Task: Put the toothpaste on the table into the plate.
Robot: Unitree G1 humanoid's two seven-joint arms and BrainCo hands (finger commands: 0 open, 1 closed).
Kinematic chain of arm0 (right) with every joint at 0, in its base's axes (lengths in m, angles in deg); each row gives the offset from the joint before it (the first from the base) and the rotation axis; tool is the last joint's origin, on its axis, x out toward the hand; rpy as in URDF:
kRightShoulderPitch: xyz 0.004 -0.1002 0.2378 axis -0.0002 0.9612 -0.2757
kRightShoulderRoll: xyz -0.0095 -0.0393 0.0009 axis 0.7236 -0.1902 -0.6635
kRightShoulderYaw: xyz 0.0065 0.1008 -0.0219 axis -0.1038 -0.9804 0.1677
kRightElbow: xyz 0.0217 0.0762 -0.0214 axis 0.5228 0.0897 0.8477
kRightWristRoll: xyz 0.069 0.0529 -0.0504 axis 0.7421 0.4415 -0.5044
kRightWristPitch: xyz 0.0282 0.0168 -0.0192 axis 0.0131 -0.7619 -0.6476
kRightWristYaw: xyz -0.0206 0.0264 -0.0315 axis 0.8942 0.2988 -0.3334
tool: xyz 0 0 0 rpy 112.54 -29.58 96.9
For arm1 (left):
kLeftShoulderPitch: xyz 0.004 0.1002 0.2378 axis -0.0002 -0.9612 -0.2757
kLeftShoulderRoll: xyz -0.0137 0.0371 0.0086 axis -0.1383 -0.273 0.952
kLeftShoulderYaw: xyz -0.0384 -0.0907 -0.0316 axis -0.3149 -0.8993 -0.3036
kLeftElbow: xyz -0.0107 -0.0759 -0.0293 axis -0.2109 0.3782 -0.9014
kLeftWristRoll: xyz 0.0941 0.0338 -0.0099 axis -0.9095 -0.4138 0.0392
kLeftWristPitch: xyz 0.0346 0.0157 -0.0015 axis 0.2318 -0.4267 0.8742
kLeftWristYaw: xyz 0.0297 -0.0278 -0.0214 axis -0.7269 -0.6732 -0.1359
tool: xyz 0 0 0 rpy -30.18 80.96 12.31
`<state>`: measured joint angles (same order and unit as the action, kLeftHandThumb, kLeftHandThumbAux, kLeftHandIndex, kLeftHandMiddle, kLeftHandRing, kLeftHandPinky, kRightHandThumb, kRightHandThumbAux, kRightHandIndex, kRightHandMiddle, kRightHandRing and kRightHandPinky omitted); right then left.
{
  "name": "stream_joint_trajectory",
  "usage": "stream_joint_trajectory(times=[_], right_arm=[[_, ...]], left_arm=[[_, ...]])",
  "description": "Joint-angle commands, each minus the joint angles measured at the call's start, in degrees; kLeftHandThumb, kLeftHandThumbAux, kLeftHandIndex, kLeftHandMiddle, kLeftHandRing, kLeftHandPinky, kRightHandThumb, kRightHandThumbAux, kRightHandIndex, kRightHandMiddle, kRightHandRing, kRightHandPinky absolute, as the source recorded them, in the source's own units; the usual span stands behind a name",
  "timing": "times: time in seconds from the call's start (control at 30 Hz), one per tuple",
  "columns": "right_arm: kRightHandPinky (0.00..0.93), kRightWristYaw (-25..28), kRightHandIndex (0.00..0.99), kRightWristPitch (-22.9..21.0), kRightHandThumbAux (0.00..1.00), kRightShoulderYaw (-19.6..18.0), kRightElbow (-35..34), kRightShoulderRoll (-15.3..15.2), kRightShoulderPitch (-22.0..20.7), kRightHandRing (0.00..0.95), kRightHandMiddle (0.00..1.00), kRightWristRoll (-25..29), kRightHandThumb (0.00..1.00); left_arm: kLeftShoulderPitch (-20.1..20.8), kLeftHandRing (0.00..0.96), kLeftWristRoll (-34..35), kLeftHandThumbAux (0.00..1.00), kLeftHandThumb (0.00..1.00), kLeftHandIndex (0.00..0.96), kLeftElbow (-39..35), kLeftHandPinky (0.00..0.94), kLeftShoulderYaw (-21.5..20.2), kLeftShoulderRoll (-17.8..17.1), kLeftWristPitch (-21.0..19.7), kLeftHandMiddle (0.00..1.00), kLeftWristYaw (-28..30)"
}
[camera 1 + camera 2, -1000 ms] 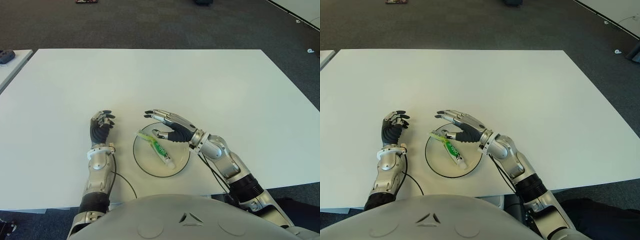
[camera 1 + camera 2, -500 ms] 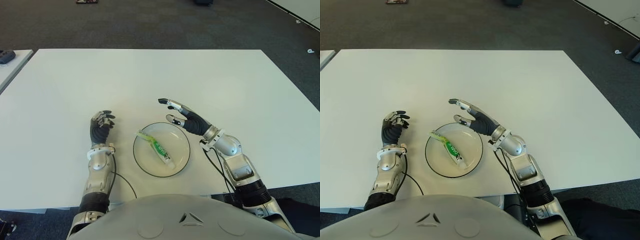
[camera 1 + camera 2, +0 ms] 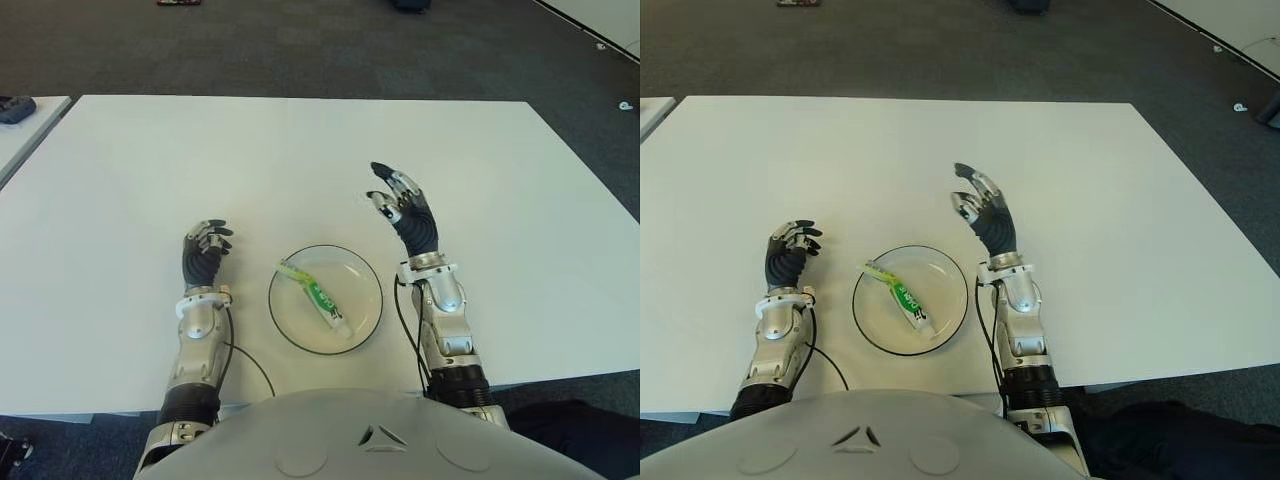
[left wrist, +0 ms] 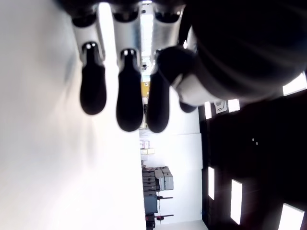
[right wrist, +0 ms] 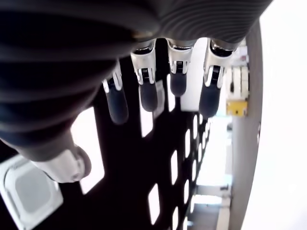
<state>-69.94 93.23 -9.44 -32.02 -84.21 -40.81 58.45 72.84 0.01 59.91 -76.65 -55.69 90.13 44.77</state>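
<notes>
Left eye view — the toothpaste (image 3: 320,299) lies slantwise inside the plate (image 3: 368,290), low centre of frame, cap end toward the lower right; nothing grips it, so the placing looks done. Right robot hand (image 3: 407,213) stands just right of and above the plate, fingers spread and empty, clear of the rim. Left robot hand (image 3: 204,256) shows left of the plate, fingers curled, holding nothing — idle by the look of it.

Right eye view — same layout. Bare table (image 3: 1120,180) runs wide across the upper half and right; near edge sits close below the plate.

Left wrist view — fingers bent beside white table, nothing between them.

Right wrist view — fingers extended, apart, no object held.
</notes>
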Motion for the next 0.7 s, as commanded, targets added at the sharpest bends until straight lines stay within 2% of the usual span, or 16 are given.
stream_joint_trajectory(times=[0.03, 0.37, 0.7], right_arm=[[0.473, -3.7, 0.410, 0.2, 0.712, -3.5, 3.9, 1.1, 1.0, 0.432, 0.409, 0.1, 0.659], [0.498, -9.8, 0.430, 0.5, 0.726, -5.2, 7.3, 2.5, 0.5, 0.481, 0.490, -3.2, 0.699], [0.483, -13.5, 0.431, 1.8, 0.728, -6.0, 9.8, 3.1, 0.1, 0.484, 0.503, -5.5, 0.705]], left_arm=[[-0.6, 0.621, -0.4, 0.679, 0.834, 0.402, 1.6, 0.602, 0.6, 0.1, -1.1, 0.504, 0.5], [-1.1, 0.622, -0.5, 0.679, 0.834, 0.405, 0.5, 0.610, 0.9, -0.3, -1.2, 0.499, 0.8], [-1.1, 0.626, -0.7, 0.679, 0.834, 0.405, 0.2, 0.615, 1.2, -0.9, -1.3, 0.496, 1.0]])
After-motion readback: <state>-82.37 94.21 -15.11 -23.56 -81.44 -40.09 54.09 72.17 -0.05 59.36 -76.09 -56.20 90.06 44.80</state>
